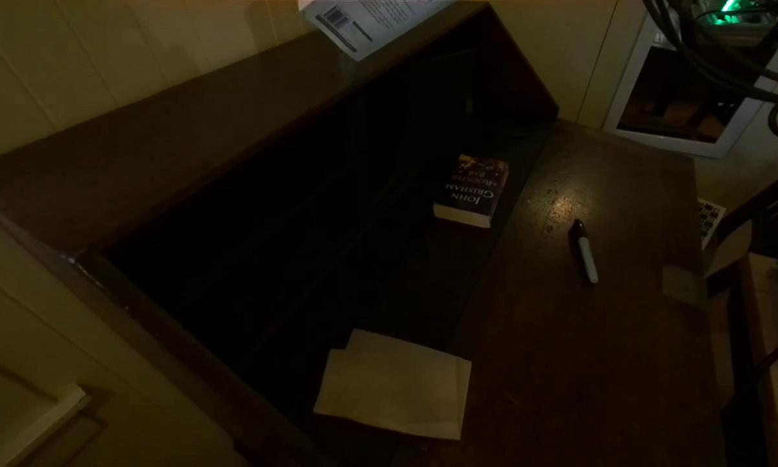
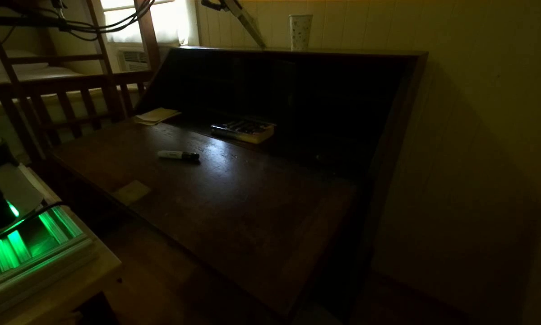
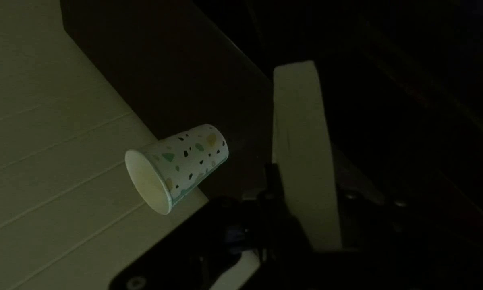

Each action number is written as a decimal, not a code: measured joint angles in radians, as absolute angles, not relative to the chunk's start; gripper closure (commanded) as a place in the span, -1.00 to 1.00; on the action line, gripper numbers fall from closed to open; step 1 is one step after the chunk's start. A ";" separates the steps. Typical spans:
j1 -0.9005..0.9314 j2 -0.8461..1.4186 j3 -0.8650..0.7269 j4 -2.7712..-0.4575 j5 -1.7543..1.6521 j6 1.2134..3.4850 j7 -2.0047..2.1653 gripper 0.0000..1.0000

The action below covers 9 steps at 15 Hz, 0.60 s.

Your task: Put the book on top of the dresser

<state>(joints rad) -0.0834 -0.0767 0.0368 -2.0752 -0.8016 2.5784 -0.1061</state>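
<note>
Claw (image 3: 309, 189) grips book (image 3: 299, 108) by the dark dresser (image 1: 220, 123), panelled wall (image 1: 181, 39) behind

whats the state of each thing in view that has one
book, closed, held tilted; touching the dresser or not, cannot tell
fingers, shut on the book
dresser, front open
cup, upright on the dresser
marker, capped, lying on its side
dark paperback, closed, lying flat
papers, lying flat, overlapping
green light, lit
</note>
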 measured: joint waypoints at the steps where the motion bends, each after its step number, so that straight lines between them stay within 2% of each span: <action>1: -0.083 -0.061 0.033 -2.067 -0.802 2.599 -0.110 0.88; 9: -0.083 0.090 0.009 -1.972 -0.798 2.746 -0.127 0.88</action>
<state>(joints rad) -0.0827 0.0903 0.0087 -1.9719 -0.7977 2.7458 -0.1265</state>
